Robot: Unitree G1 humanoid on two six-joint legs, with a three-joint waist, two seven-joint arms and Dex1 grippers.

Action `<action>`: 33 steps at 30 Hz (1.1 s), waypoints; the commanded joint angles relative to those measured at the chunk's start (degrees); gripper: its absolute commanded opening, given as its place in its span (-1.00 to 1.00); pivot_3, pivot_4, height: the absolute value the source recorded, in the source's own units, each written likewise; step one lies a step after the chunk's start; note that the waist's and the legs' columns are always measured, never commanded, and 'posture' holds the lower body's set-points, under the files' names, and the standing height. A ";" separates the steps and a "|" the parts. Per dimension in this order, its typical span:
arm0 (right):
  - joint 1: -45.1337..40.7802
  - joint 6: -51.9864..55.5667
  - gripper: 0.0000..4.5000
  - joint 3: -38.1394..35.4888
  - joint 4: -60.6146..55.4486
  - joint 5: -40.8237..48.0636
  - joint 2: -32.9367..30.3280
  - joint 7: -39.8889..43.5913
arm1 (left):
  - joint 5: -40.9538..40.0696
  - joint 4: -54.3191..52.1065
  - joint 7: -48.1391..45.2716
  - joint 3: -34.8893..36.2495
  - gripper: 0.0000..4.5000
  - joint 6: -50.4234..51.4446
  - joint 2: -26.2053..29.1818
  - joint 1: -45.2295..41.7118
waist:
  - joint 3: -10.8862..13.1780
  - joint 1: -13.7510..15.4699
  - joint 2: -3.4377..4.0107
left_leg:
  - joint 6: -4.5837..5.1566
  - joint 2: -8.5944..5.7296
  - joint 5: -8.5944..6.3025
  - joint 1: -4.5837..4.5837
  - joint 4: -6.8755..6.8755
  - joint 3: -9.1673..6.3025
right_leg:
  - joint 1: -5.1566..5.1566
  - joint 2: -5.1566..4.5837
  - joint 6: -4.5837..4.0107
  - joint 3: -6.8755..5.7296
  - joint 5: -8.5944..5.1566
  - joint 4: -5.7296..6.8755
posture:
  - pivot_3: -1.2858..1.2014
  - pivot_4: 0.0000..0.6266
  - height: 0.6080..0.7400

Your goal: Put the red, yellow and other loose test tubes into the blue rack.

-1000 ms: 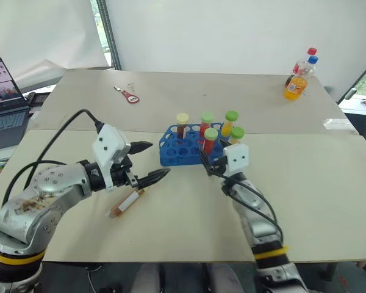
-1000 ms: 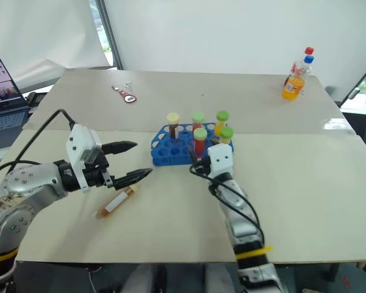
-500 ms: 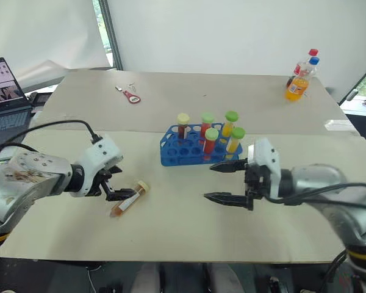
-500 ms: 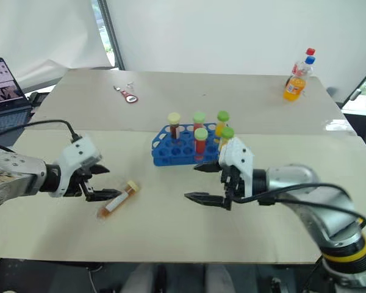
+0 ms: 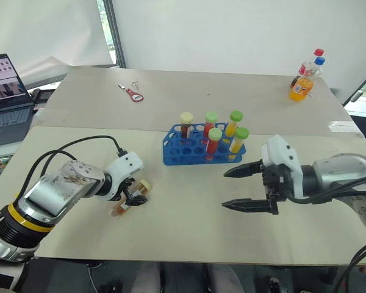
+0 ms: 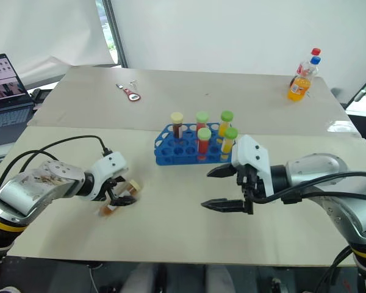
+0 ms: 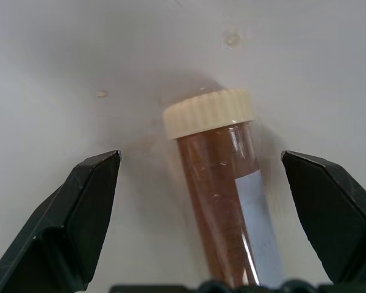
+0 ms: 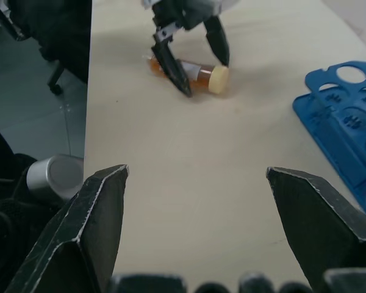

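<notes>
brown tube (image 7: 222,183) lain flat on desk (image 5: 189,226), well apart from blue rack (image 5: 195,149) | straddled by left gripper (image 5: 133,196), fingers wide, not closed; long axis runs along the gap | right gripper (image 5: 251,188) farther, fingers wide, nothing held

We see the brown tube (image 7: 226,201) cut off at the bottom edge in the left wrist view, its base hidden. The blue rack (image 8: 344,122) runs off the right wrist view's edge. The laptop (image 5: 6,91) is cropped; its screen is too small to read.
</notes>
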 commanded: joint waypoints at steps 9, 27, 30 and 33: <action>-2.38 1.43 0.80 -3.09 -0.62 3.23 0.61 -2.34 | 3.45 -1.08 -5.92 0.75 -0.59 -5.43 2.59 0.47 | 0.00 -0.04 0.00 | 0.00 0.01 0.00 0.01 0.01 -0.02 | 0.00 0.00 0.00 0.00 0.00 0.01 | 0.03 -0.52 0.89; 16.93 -0.20 0.80 -16.72 -12.65 -5.44 2.91 -18.27 | 3.97 33.85 -6.20 13.78 -0.59 -48.89 -38.10 -15.88 | 0.00 0.25 -0.02 | 0.09 -0.09 -0.04 -0.23 0.52 -0.14 | 0.13 -0.01 0.21 0.00 0.15 0.00 | 0.03 -0.52 0.89; 18.91 1.57 0.80 -17.07 -15.14 -4.68 3.29 -20.51 | 6.32 40.70 -4.35 14.19 -0.59 -55.52 -42.00 -17.29 | 0.00 0.15 -0.02 | 0.11 -0.11 -0.05 -0.24 0.52 -0.16 | 0.13 -0.03 0.22 0.02 0.15 -0.03 | 0.03 -0.52 0.89; 20.27 3.31 0.80 -18.13 -17.13 -3.41 4.17 -23.37 | 8.45 48.89 -2.35 15.20 -0.59 -62.86 -45.19 -19.83 | 0.00 0.28 -0.03 | 0.11 -0.14 -0.05 -0.26 0.53 -0.18 | 0.16 -0.05 0.26 0.02 0.17 -0.05 | 0.03 -0.52 0.89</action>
